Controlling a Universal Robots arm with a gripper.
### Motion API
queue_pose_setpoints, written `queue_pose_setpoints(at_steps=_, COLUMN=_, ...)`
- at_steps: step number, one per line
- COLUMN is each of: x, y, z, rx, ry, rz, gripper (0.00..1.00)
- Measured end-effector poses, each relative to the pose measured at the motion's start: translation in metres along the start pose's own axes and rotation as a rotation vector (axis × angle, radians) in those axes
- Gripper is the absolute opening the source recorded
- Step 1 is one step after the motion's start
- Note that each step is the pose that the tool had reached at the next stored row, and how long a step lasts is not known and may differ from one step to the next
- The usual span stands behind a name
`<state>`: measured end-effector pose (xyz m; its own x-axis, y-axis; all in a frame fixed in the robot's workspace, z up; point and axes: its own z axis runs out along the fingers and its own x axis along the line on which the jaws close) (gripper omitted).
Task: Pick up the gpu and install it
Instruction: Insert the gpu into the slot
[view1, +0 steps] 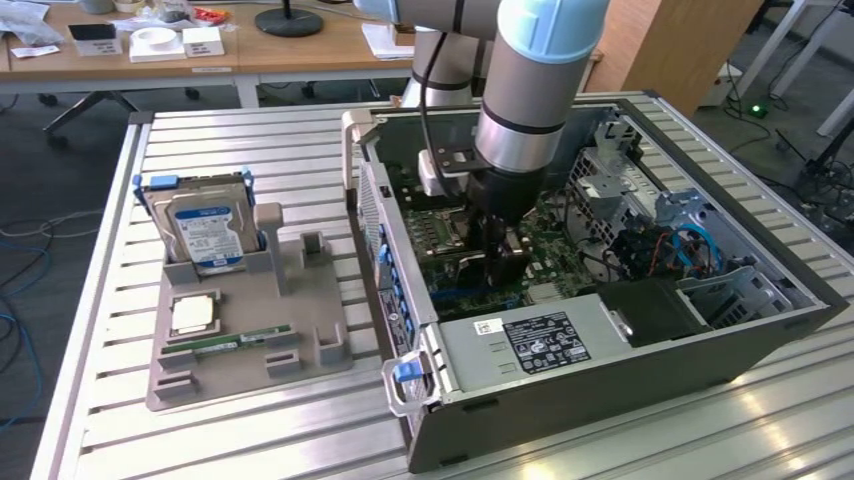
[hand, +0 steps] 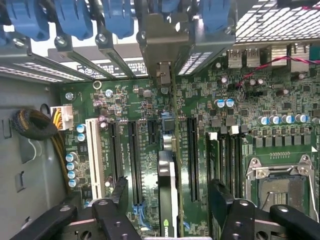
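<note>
Standing edge-on in a motherboard (hand: 145, 105) slot, the gpu (hand: 167, 200) is flanked by the gripper (hand: 168, 184), jaws spread apart, clear of it.

Top edge of exterior view cuts off upper part of arm (view1: 534, 90). Tips of pincer (view1: 502, 265) lost in dark clutter inside case (view1: 641, 390); pincer covers middle of motherboard (view1: 447, 235). Wrist view: gpu (hand: 168, 195) edge-on, flat face unseen, one end cut by picture edge. Same edge cuts pincer fingers (hand: 120, 192). Print on power supply label (view1: 534, 345) and hard drive (view1: 207, 235) label too small to read.
</note>
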<state>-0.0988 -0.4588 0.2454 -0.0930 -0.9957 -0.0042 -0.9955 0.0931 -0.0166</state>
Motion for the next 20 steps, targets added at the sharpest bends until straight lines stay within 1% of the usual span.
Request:
queue_pose_setpoints(at_steps=3, x=-0.0001, y=-0.0001, z=-0.0054, rx=0.0, ry=-0.0001, rz=0.0, gripper=0.75)
queue_pose_setpoints(at_steps=6, x=-0.0001, y=-0.0001, z=-0.0085, rx=0.0, ry=-0.0001, rz=0.0, gripper=0.75)
queue_pose_setpoints(at_steps=15, x=-0.0001, y=-0.0001, z=-0.0087, rx=0.0, ry=-0.0002, rz=0.0, gripper=0.75)
queue_pose_setpoints(at_steps=17, x=-0.0001, y=-0.0001, z=-0.0087, rx=0.0, ry=-0.0001, rz=0.0, gripper=0.74)
queue_pose_setpoints(at_steps=18, x=-0.0001, y=-0.0001, z=-0.0087, rx=0.0, ry=-0.0001, rz=0.0, gripper=0.67)
queue_pose_setpoints(at_steps=20, x=-0.0001, y=-0.0001, z=-0.0087, rx=0.0, ry=-0.0002, rz=0.0, gripper=0.67)
